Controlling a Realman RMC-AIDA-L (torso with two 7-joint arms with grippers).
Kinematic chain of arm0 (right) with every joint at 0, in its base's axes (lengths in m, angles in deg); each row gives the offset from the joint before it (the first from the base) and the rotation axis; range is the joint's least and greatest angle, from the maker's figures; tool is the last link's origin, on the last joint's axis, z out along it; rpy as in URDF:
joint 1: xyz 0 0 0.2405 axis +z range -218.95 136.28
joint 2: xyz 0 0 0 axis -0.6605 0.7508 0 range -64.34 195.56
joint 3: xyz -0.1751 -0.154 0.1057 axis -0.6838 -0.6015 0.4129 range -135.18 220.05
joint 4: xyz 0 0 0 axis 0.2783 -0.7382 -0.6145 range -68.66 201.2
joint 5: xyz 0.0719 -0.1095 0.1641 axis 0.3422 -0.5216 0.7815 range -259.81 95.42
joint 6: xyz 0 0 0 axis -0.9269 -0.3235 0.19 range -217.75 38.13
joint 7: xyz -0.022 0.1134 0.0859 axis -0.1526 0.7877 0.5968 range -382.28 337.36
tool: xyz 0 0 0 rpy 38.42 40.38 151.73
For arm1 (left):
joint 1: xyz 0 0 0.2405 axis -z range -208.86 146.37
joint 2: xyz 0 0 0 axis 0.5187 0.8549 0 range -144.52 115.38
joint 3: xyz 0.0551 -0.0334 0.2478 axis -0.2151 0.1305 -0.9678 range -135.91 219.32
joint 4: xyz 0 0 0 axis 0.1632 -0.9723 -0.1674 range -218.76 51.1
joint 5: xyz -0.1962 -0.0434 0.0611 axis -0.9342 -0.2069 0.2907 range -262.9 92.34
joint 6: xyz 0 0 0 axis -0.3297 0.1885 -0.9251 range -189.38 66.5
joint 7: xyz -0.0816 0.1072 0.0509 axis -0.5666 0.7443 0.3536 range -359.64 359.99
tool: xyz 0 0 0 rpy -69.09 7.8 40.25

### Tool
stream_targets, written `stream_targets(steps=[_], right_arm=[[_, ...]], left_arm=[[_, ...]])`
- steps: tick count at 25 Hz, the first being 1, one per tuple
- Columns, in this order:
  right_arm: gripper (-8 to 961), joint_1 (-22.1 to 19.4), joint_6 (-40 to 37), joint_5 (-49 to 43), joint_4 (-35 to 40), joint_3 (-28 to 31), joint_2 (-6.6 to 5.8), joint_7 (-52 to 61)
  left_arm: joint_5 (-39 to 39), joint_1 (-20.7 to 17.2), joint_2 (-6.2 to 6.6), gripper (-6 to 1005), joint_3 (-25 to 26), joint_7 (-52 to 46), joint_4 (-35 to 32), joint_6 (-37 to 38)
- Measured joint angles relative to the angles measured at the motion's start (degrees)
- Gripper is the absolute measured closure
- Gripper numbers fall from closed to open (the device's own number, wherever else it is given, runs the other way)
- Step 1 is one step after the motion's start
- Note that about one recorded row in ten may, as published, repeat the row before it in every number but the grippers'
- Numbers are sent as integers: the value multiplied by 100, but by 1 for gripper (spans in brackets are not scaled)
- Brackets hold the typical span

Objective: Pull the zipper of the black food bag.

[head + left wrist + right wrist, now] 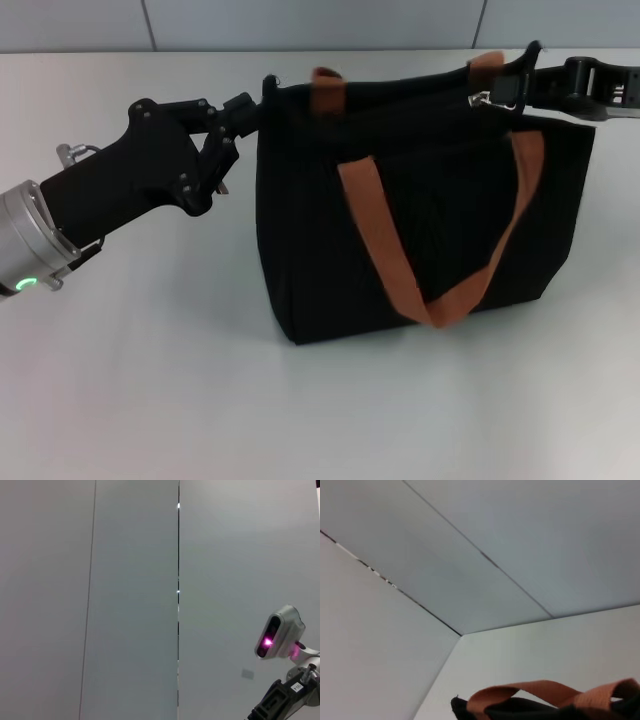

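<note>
The black food bag (450, 220) stands upright in the middle of the white table, its orange-brown front handle (400, 270) hanging down over the front panel. The silver zipper (481, 99) sits at the right end of the top edge. My right gripper (508, 92) comes in from the right and is shut on the zipper. My left gripper (255, 103) comes in from the left and is pinched shut on the bag's top left corner. The right wrist view shows mostly pale panels, with an orange-brown handle (540, 690) and a sliver of the bag's top (520, 711) along the bottom edge.
The white table (150, 380) stretches around the bag, with a grey panelled wall (300, 25) behind it. The left wrist view shows the wall and a part of the other arm with a pink light (280, 635).
</note>
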Motion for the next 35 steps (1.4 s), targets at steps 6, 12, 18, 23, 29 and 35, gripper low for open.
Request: stream_targets(steps=[6,12,18,23,29,35], right_arm=[[954,-55,-164,432,-157,309,-8,-359],[882,-136,-859,1560,-1226,1143,-244,-1378],[719,-154,-1584,1825,-2094,1745,-472,-2040],[567,-173,-2192,1833,-2409,2178,-513,-2692],[353,-309,-2966,1634,-2999,2014,-636,-4512],[286,-452,-2998,405,-3025,1882,-253,-6622]], left_arm=[[-5,6,-5,970,29,-55,11,-2],[-105,-28,2,969,82,-199,-10,-6],[-195,-38,18,969,160,-268,-20,22],[-224,-24,39,970,203,-377,-102,25],[-220,-2,38,970,175,-816,-223,29],[-146,-85,44,969,144,-1365,-285,19]])
